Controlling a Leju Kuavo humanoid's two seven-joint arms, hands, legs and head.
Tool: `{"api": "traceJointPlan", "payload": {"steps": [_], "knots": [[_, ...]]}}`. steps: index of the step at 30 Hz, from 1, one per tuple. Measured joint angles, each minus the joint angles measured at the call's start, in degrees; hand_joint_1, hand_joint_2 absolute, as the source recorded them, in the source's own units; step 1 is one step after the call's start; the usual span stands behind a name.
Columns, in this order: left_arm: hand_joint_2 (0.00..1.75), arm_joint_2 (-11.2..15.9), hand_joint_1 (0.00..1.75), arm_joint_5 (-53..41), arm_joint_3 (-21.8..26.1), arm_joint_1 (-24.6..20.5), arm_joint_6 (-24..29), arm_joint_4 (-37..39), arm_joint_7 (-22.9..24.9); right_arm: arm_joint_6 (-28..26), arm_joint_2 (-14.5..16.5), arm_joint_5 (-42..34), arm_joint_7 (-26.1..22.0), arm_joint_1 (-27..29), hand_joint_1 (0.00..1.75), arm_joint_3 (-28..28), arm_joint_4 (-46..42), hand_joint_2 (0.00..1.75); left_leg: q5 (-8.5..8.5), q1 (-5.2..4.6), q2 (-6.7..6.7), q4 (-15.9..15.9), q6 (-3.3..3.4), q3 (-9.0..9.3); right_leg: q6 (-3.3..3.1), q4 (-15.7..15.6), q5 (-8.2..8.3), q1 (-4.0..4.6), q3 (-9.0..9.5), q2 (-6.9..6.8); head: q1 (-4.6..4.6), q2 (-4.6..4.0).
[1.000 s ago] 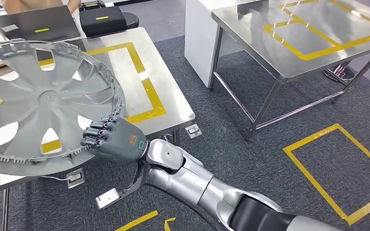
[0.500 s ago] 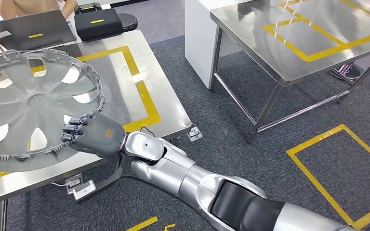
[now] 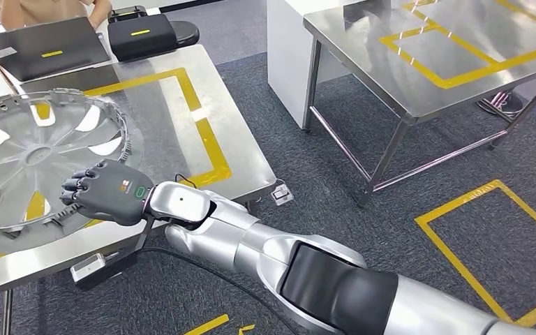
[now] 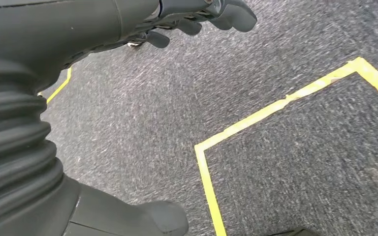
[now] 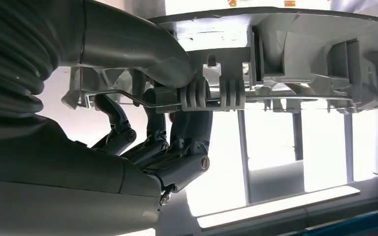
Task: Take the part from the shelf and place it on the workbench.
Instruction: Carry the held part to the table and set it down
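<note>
Right hand (image 3: 105, 192) grips the grey wheel cover's (image 3: 35, 164) rim over the steel workbench (image 3: 202, 125).

Silver right arm (image 3: 265, 244) gleams, smooth rounded shells with a black band near the elbow and a small dark screw dot at the wrist. Its right hand (image 3: 105, 192) is dark grey, with a small orange mark and a green-ringed oval. The left hand (image 4: 39, 98) shows a grey ribbed cover.

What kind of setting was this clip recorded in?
Probably an industrial test or training workshop: stainless steel workbenches with yellow tape rectangles, more yellow squares taped on grey carpet, and a grey wheel cover held by the right hand.
</note>
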Motion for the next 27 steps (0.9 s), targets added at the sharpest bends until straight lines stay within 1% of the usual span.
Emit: {"api": "traceJointPlan", "payload": {"steps": [3,10,15,17,19,25,27], "knots": [[1.75,-0.1,0.0,-0.7,-0.6,-0.4,0.3,0.0,-0.2,0.3,0.2,-3.4,3.0,-1.9,1.75,1.5,1.3,1.75,0.0,-0.01,-0.01,0.1,0.01,0.0,0.11,-0.1,0.07,-0.01,0.14,0.0,0.01,-0.01],[1.75,-0.3,0.0,-1.5,-1.6,-0.8,0.3,0.1,-0.7,0.6,0.2,-6.2,6.1,-4.8,1.75,2.8,3.7,1.75,-0.01,-0.01,0.0,0.1,0.04,0.0,0.25,-0.4,0.2,-0.01,0.31,0.02,0.02,-0.01],[1.75,-0.4,0.0,-1.2,-1.9,-0.9,0.4,0.2,-1.4,1.2,0.2,-10.7,12.1,-7.2,1.75,4.8,5.5,1.75,-0.04,-0.01,-0.01,0.2,0.09,-0.04,0.29,-0.5,0.22,-0.01,0.36,0.01,0.03,-0.02],[1.75,-0.4,0.0,-1.4,-2.1,-0.8,0.4,0.3,-1.6,1.1,0.2,-11.7,13.0,-8.0,0.87,5.4,6.5,0.87,-0.05,-0.01,0.0,0.2,0.11,-0.04,0.32,-0.6,0.24,-0.01,0.38,0.02,0.03,-0.01],[1.75,-0.4,0.0,-2.0,-2.2,-0.8,0.7,0.3,-1.6,0.4,0.2,-12.0,12.7,-8.7,0.0,5.9,7.6,0.0,-0.06,-0.01,0.03,0.2,0.12,-0.04,0.34,-0.6,0.26,-0.01,0.37,0.05,0.04,0.0],[1.75,-0.4,0.0,-3.6,-3.0,-0.7,5.0,0.3,-1.6,-2.1,0.2,-12.1,11.8,-10.8,0.0,6.2,10.7,0.0,-0.1,-0.01,0.03,0.2,0.19,0.0,0.35,-0.7,0.25,-0.01,0.43,0.04,0.03,-0.01],[0.87,-0.4,0.0,-3.6,-3.1,-0.7,5.4,0.3,-1.6,-2.2,0.2,-12.1,11.7,-11.0,0.0,6.2,11.3,0.0,-0.11,-0.01,0.03,0.2,0.19,0.01,0.35,-0.7,0.25,-0.01,0.44,0.05,0.04,-0.01]]}}
